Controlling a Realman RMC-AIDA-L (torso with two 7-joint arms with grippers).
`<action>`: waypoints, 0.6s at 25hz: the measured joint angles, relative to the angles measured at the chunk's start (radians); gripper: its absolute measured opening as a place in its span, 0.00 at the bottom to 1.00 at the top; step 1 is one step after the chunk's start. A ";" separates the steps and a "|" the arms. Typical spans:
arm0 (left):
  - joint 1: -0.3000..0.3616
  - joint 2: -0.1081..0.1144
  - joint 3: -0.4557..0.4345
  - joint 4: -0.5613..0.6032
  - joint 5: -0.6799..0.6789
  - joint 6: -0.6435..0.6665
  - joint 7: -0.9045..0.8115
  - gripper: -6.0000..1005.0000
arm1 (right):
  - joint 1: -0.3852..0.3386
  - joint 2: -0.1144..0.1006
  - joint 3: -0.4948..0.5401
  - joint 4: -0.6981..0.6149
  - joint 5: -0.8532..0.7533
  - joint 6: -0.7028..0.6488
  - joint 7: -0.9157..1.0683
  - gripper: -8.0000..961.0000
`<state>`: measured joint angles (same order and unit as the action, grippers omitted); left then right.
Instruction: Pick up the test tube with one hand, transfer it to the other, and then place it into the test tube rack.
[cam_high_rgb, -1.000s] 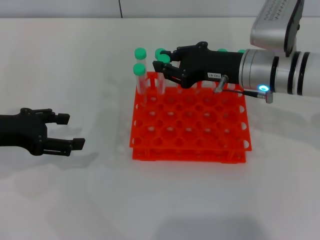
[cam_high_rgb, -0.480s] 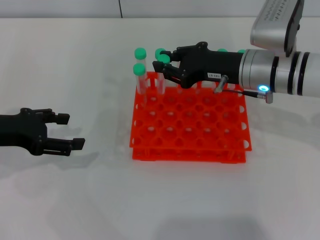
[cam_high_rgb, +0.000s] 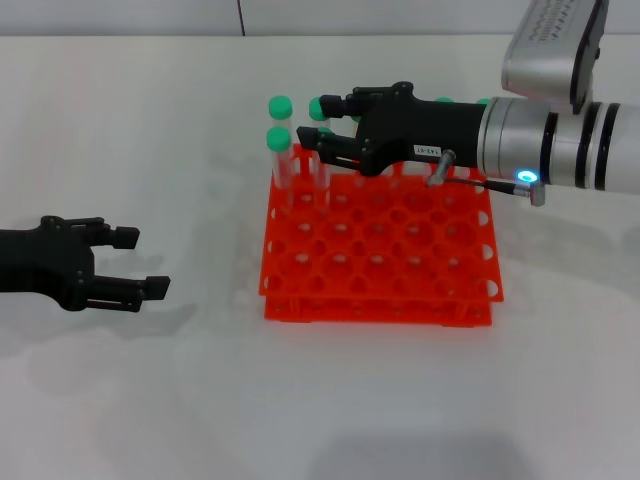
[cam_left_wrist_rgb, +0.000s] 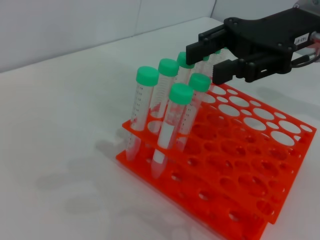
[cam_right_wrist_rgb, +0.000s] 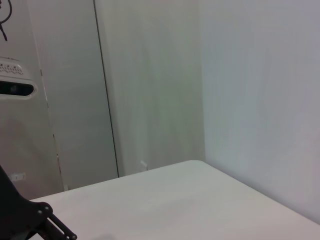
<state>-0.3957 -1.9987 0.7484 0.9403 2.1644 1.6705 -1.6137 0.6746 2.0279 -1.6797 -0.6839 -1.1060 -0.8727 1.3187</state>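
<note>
Head and left wrist views of a white table (cam_high_rgb: 150, 120). The test tube rack (cam_high_rgb: 380, 240) — bright orange-red, two-tier, with a grid of round holes — stands near the middle of the table. Several green-capped tubes stand upright in its far-left corner holes; further green caps show behind the right arm along the far row.

The right gripper (cam_high_rgb: 318, 132), black with a small white label and a blue light on its silver wrist, reaches in from the right and hovers over the far-left part of the rack. Its jaws stand apart above the test tube (cam_left_wrist_rgb: 186, 102), whose green cap sits below the fingertips. The tube stands upright in a rack hole, among the other tubes. In the left wrist view a gap shows between the fingers (cam_left_wrist_rgb: 200, 47) and the cap, so no grip is evident.

The left gripper (cam_high_rgb: 135, 262) rests low at the left, well apart from the rack, jaws wide and holding nothing.
</note>
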 joint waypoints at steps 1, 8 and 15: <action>0.000 0.000 0.000 0.000 0.000 0.000 0.000 0.89 | -0.001 0.000 0.000 -0.001 0.000 -0.001 -0.002 0.44; 0.002 0.001 -0.008 0.000 -0.009 0.003 0.008 0.89 | -0.053 -0.005 0.003 -0.067 0.000 -0.011 -0.004 0.59; 0.018 0.001 -0.017 -0.002 -0.084 -0.002 0.036 0.89 | -0.171 -0.018 0.042 -0.191 -0.011 -0.057 -0.007 0.63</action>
<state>-0.3777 -1.9975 0.7317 0.9380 2.0803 1.6686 -1.5775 0.5032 2.0096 -1.6375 -0.8753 -1.1172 -0.9296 1.3121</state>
